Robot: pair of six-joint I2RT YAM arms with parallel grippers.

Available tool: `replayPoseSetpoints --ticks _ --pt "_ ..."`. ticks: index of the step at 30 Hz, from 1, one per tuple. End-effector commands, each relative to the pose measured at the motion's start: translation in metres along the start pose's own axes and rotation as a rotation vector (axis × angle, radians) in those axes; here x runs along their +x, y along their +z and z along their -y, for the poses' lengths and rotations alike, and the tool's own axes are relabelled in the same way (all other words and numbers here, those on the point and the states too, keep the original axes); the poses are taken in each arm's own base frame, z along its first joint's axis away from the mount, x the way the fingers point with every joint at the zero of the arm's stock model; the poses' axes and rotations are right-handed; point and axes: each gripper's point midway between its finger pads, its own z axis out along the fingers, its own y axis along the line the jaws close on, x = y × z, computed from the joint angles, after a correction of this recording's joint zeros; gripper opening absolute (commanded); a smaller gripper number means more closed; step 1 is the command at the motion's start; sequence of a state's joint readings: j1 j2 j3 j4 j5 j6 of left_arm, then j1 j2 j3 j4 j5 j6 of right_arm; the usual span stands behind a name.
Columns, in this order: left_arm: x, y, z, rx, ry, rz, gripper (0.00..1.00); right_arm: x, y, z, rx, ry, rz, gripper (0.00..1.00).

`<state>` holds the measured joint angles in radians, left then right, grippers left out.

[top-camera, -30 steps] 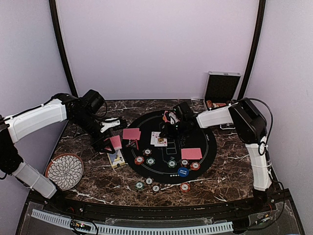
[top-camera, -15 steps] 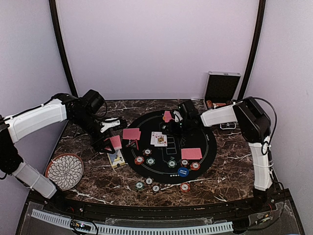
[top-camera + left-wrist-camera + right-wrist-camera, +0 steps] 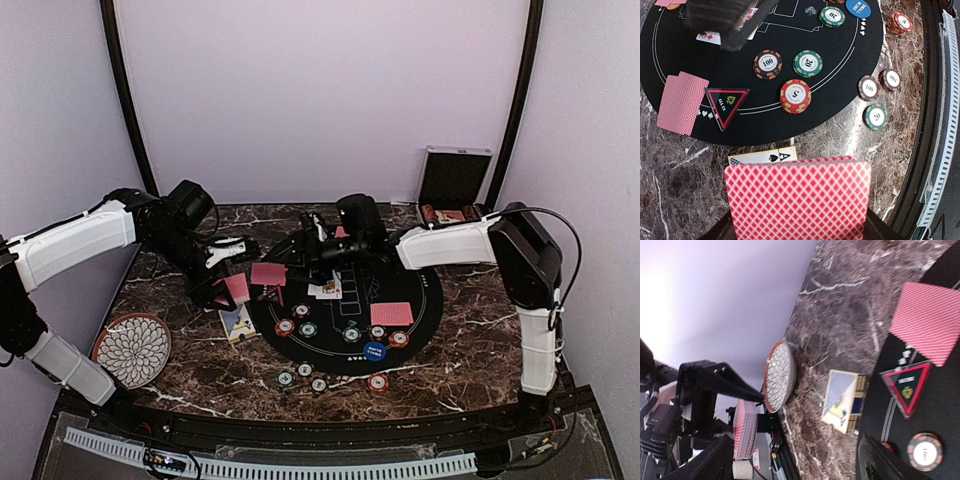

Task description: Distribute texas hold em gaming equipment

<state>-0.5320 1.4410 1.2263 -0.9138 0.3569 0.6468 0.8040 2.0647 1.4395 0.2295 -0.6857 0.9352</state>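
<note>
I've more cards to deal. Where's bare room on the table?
Bare marble: right of the black mat, and between the plate and the near chips. The mat's middle is crowded with cards and chips.

Marble table [image 3: 470,350]: black round mat [image 3: 420,300], flowered plate [image 3: 131,349], card box [image 3: 238,323], chips [image 3: 377,382].

Marble table [image 3: 480,340] lies bare right of the mat [image 3: 428,295]; poker chips [image 3: 304,371] dot the near side, plate [image 3: 132,348] sits near-left.
</note>
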Motion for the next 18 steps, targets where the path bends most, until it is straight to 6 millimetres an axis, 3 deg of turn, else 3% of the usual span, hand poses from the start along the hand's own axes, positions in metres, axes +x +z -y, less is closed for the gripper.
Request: replayPoseSetpoints --ticks 1,18 --pt "-0.012 -0.012 0.000 -0.013 0.025 0.049 0.00 0.021 0.022 -0.032 -0.172 0.065 -0.099 0.90" --pt "-0.011 -0.011 -0.001 -0.014 0.024 0.048 0.00 0.052 0.057 -0.061 -0.306 0.117 -0.219 0.91"
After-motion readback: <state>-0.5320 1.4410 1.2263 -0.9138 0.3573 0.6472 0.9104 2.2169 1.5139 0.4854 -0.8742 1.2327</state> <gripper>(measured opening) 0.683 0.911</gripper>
